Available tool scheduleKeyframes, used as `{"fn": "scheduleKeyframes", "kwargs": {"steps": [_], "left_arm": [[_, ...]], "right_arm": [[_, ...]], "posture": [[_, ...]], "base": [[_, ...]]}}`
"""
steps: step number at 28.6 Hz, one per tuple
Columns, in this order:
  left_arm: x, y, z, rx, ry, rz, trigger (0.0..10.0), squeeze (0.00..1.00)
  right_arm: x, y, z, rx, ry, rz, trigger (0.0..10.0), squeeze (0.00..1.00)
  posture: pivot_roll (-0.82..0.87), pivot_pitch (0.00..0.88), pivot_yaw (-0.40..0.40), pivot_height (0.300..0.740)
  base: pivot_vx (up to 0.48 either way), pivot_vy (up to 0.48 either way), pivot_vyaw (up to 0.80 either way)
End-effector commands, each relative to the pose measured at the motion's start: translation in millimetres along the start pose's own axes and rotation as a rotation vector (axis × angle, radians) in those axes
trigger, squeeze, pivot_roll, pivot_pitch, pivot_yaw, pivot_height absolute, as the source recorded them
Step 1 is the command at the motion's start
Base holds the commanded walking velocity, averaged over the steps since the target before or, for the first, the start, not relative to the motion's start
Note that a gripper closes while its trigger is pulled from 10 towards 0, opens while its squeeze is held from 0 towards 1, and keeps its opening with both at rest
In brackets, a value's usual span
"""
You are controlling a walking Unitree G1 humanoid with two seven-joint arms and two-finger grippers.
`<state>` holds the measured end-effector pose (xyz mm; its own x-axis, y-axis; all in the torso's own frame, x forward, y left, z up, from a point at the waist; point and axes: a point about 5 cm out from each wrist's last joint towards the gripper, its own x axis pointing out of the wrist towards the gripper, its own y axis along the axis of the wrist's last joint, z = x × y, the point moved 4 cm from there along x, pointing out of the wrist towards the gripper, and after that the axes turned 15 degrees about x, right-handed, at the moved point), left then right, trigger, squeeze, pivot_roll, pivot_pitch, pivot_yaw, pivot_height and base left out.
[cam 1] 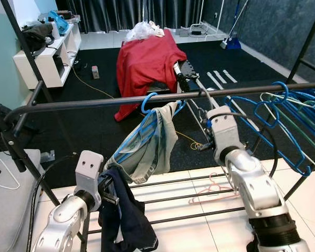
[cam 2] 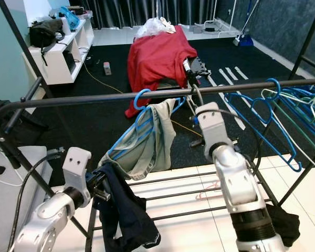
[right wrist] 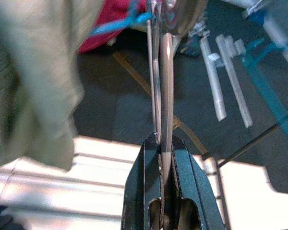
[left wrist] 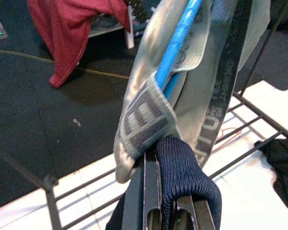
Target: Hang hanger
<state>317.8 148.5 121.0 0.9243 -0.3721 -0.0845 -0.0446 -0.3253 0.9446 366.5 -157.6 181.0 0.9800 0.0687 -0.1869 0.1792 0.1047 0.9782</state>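
left eye view: garment rack across the frame, both arms raised to it
rack rail: dark bar running from 9 o'clock to 3 o'clock, slightly higher at the 3 o'clock end
red cloth: draped over a piece of furniture at 12 o'clock, beyond the rail, on dark carpet
white shelf unit: at 10 o'clock against the wall, bags on top
empty hangers: blue and pale ones bunched on the rail at 3 o'clock
grey-green garment: hangs just below the rail near centre, on the blue hanger
blue hanger: hook over the rail at centre, its shoulder sloping down toward 8 o'clock inside the garment
dark navy garment: hangs at 6 o'clock, touching the lower edge of the grey-green one
left gripper: at 7 o'clock under the rail, fingers pressed together, pinching a fold of the dark navy garment
right gripper: at 3 o'clock just below the rail, beside the hanger hook, fingers closed on thin metal hanger wire
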Motion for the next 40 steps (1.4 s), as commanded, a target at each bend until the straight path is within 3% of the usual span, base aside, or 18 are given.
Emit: {"fn": "scheduleKeyframes", "kwargs": {"steps": [1, 6, 13, 16, 17, 21, 22, 23, 24, 28, 32, 35, 38, 40], "left_arm": [[-2.3, 4.4, -2.5, 0.025, 0.001, 0.018, 10.0, 0.0], [-3.7, 6.5, -2.9, 0.022, 0.006, 0.033, 10.0, 0.0], [-3.9, 9.4, -1.2, 0.021, 0.0, 0.057, 10.0, 0.0], [-3.5, -1.4, 1.8, 0.007, 0.01, 0.016, 10.0, 0.0], [-3.5, -1.4, 1.8, 0.007, 0.01, 0.016, 10.0, 0.0], [-3.6, -7.2, -2.4, 0.006, 0.061, -0.002, 10.0, 0.0], [-4.4, -8.1, -6.0, -0.01, 0.1, 0.001, 10.0, 0.0], [-4.4, -8.1, -6.0, -0.01, 0.1, 0.001, 10.0, 0.0], [-5.2, -9.0, -8.3, -0.016, 0.125, 0.003, 10.0, 0.0], [-7.0, -8.7, -9.8, -0.024, 0.146, 0.009, 10.0, 0.0], [-7.9, -8.9, -10.3, -0.021, 0.146, 0.01, 10.0, 0.0], [-7.9, -8.9, -10.3, -0.021, 0.146, 0.01, 10.0, 0.0], [-6.6, -8.5, -12.3, -0.016, 0.143, 0.01, 10.0, 0.0], [-6.6, -8.5, -12.3, -0.016, 0.143, 0.01, 10.0, 0.0]], "right_arm": [[-4.7, -15.9, -11.4, 0.009, 0.038, -0.059, 0.0, 0.0], [-12.3, -30.4, -19.2, 0.014, 0.047, -0.095, 0.0, 0.0], [-15.2, -34.8, -15.4, 0.001, 0.019, -0.086, 0.0, 0.0], [-19.4, -70.2, -10.4, 0.101, -0.008, -0.169, 0.0, 0.0], [-19.4, -70.2, -10.4, 0.101, -0.008, -0.169, 0.0, 0.0], [-22.2, -76.6, 8.7, 0.16, -0.142, -0.082, 0.0, 0.0], [-25.1, -80.0, 21.4, 0.238, -0.228, -0.027, 0.0, 0.0], [-25.1, -80.0, 21.4, 0.238, -0.228, -0.027, 0.0, 0.0], [-28.7, -84.1, 32.4, 0.321, -0.301, 0.017, 0.0, 0.0], [-33.4, -82.6, 46.6, 0.363, -0.363, 0.099, 0.0, 0.0], [-27.3, -66.4, 40.4, 0.335, -0.269, 0.154, 0.0, 0.0], [-27.3, -66.4, 40.4, 0.335, -0.269, 0.154, 0.0, 0.0], [-18.6, -41.2, 22.2, 0.257, -0.108, 0.203, 0.0, 0.0], [-18.6, -41.2, 22.2, 0.257, -0.108, 0.203, 0.0, 0.0]], "posture": [[0.04, 0.092, 0.038, 0.74], [0.04, 0.089, 0.038, 0.74], [0.03, 0.075, 0.036, 0.74], [0.03, 0.067, 0.032, 0.74], [0.03, 0.067, 0.032, 0.74], [0.03, 0.065, 0.027, 0.74], [0.03, 0.068, 0.025, 0.74], [0.03, 0.068, 0.025, 0.74], [0.03, 0.068, 0.025, 0.74], [0.03, 0.076, 0.014, 0.74], [0.03, 0.078, 0.018, 0.74], [0.03, 0.078, 0.018, 0.74], [0.02, 0.077, 0.023, 0.74], [0.02, 0.077, 0.023, 0.74]], "base": [[0.0, 0.0, 0.0], [0.0, 0.0, 0.0], [0.0, 0.0, 0.0], [0.0, 0.0, 0.0], [0.0, 0.0, 0.0], [0.0, 0.0, 0.0], [0.0, 0.0, 0.0], [0.0, 0.0, 0.0], [0.0, 0.0, 0.0], [0.0, 0.0, 0.0], [0.0, 0.0, 0.0], [0.0, 0.0, 0.0], [0.0, 0.0, 0.0], [0.0, 0.0, 0.0]]}}
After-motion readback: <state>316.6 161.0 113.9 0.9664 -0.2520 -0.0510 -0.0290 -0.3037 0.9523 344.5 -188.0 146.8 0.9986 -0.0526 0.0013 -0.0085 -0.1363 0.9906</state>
